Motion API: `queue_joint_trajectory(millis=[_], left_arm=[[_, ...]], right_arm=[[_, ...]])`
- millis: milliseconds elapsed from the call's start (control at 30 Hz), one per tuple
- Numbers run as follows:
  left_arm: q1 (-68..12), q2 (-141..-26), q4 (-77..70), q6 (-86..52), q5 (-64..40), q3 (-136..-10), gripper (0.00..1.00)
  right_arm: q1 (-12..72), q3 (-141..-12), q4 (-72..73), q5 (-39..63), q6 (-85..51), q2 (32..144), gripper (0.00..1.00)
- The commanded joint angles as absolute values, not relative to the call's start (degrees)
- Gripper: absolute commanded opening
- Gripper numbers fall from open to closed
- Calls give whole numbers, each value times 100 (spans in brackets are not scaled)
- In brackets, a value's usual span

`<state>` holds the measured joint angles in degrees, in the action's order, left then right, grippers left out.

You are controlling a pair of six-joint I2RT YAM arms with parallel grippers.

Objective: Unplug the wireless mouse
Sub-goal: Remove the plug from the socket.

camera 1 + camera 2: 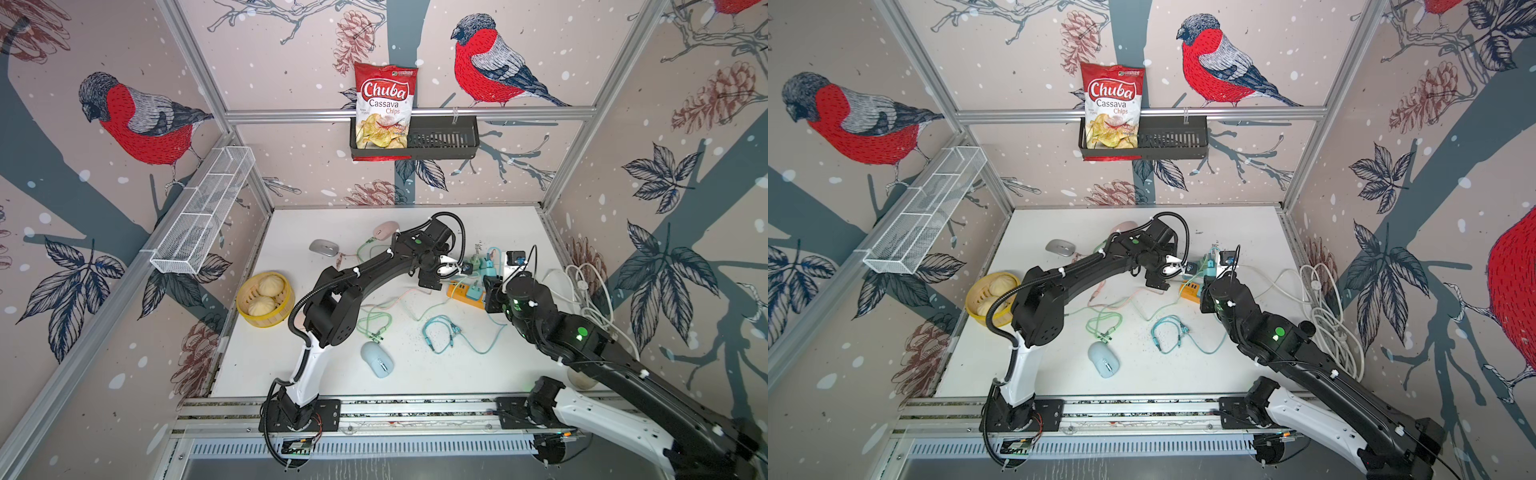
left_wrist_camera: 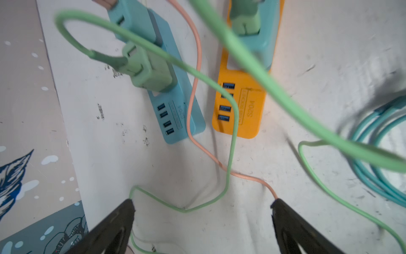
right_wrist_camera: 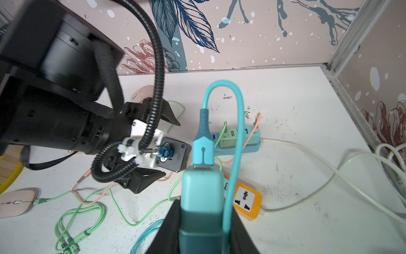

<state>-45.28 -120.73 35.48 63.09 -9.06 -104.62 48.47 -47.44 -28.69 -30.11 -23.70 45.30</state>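
Left fingers spread wide, empty; right fingers clamped on teal charger. Pink mouse at table's 12 o'clock, green cable seemingly its lead. Pinch close to mouse, pull straight out.

Two arms, same build. Left arm: matte black links, white shell on the lowest link, white zip ties, one green light. Black ribbed conduit runs alongside. Right arm: black over white, two green lights. Black screwed base plates. Left fingers: black, wedge-shaped.
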Motion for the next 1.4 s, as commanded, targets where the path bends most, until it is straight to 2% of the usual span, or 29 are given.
queue_joint_trajectory(millis=[0, 100, 200, 300, 400, 500, 667, 733, 767, 833, 900, 933, 1000, 1067, 1167, 1233, 1367], left_arm=[[-4544, -11825, 3280, 6438, -1744, -10316, 97], [-4507, -11687, 3122, 6161, -2234, -10279, 97], [-4325, -11584, 2632, 5093, -2629, -10419, 97], [-4224, -11183, 2134, 3742, -2274, -10580, 97], [-4132, -10125, 972, 3084, -2604, -9568, 98], [-4109, -8966, -872, 1339, -2338, -8138, 98], [-3990, -7577, -1631, 511, -3539, -6789, 96], [-3990, -7131, -1886, 341, -4055, -6329, 83], [-3990, -6927, -1949, 152, -4148, -6101, 72], [-3983, -6626, -2000, -91, -4389, -5766, 56], [-3981, -6415, -2456, -739, -4509, -5306, 33], [-3985, -6352, -2730, -1035, -4520, -5127, 27], [-3981, -6228, -3399, -1617, -4458, -4695, 29], [-3981, -6130, -3833, -1952, -4279, -4372, 39], [-3981, -6128, -4257, -2241, -4288, -4120, 41], [-3982, -6264, -4607, -2523, -4508, -4080, 48], [-3981, -6598, -5453, -3168, -4938, -4108, 51]], right_arm=[[4843, -4817, -2672, -3003, -2259, 4532, 18], [4847, -4818, -2689, -2992, -2246, 4526, 18], [4839, -4829, -2714, -2883, -2171, 4577, 18], [4792, -4846, -2543, -2314, -1939, 4565, 18], [4651, -4764, -2171, -1348, -1768, 4440, 21], [4466, -4616, -1780, -359, -1717, 4403, 21], [4349, -4475, -1160, 1095, -1564, 4440, 19], [4325, -4531, -984, 1712, -1478, 4526, 19], [4324, -4597, -929, 1929, -1442, 4588, 19], [4327, -4725, -843, 2169, -1410, 4678, 18], [4319, -4787, -652, 2290, -1466, 4704, 17], [4325, -4774, -492, 2342, -1507, 4702, 17], [4321, -4805, -237, 2403, -1596, 4693, 17], [4323, -4868, -80, 2454, -1673, 4702, 16], [4316, -4971, 67, 2562, -1771, 4732, 15], [4320, -5056, 73, 2642, -1793, 4793, 15], [4320, -5146, 66, 2766, -1784, 4917, 15]])
